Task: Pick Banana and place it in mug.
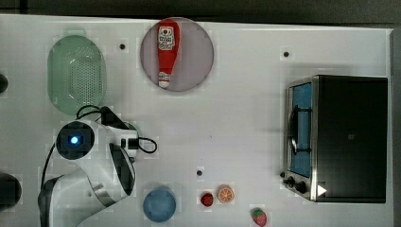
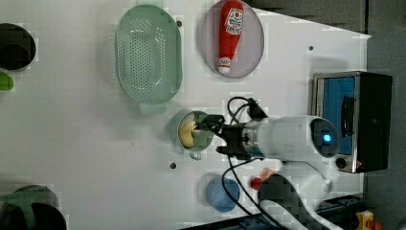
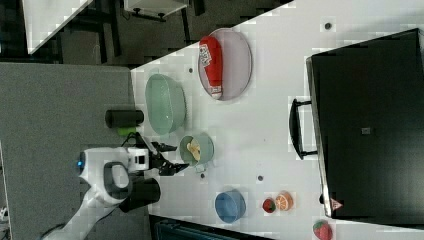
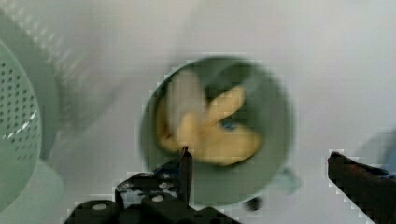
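Note:
The pale-yellow banana (image 4: 210,135) lies inside the round teal-green mug (image 4: 280,140), which stands upright on the white table. In the left view the banana (image 2: 186,134) fills the left half of the mug (image 2: 203,139). The right view shows the banana (image 3: 193,148) resting in the mug (image 3: 205,145) too. My gripper (image 4: 259,154) hangs open just above the mug's rim, its two black fingers spread wide with nothing between them. In the left view the gripper (image 2: 215,135) sits at the mug's right edge. The top view has my arm (image 1: 94,156) covering most of the mug.
An oval green colander (image 1: 75,73) stands close beside the mug. A grey plate (image 1: 198,56) holds a red ketchup bottle (image 1: 167,49). A blue bowl (image 1: 159,204), a small red piece (image 1: 206,199), an orange slice (image 1: 225,194) and a strawberry (image 1: 258,216) lie near the table's edge. A toaster oven (image 1: 340,137) stands far off.

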Robot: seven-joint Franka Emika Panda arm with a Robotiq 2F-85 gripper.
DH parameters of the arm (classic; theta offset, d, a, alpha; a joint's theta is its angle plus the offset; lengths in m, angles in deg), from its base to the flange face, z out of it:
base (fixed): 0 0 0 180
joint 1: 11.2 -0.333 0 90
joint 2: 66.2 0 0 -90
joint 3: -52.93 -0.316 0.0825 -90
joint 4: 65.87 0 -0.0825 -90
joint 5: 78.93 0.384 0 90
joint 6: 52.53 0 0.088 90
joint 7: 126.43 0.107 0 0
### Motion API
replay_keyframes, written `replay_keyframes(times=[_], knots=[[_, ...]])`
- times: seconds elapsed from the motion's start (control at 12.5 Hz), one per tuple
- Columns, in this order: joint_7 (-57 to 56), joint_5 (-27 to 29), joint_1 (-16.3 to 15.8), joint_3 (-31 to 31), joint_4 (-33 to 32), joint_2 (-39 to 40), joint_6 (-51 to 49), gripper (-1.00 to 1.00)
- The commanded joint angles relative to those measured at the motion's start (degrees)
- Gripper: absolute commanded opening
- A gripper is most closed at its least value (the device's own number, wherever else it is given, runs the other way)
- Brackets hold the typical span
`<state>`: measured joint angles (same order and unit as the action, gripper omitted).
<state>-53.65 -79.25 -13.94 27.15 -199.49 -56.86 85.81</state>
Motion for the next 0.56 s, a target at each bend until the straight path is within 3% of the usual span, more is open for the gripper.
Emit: replay_keyframes(times=[0.08, 0.56], knots=[[3.0, -0.07, 2.2, 1.53, 5.51, -10.47, -7.24, 1.0], [-3.97, 0.03, 2.78, 12.87, 19.95, -20.17, -34.11, 1.0]])
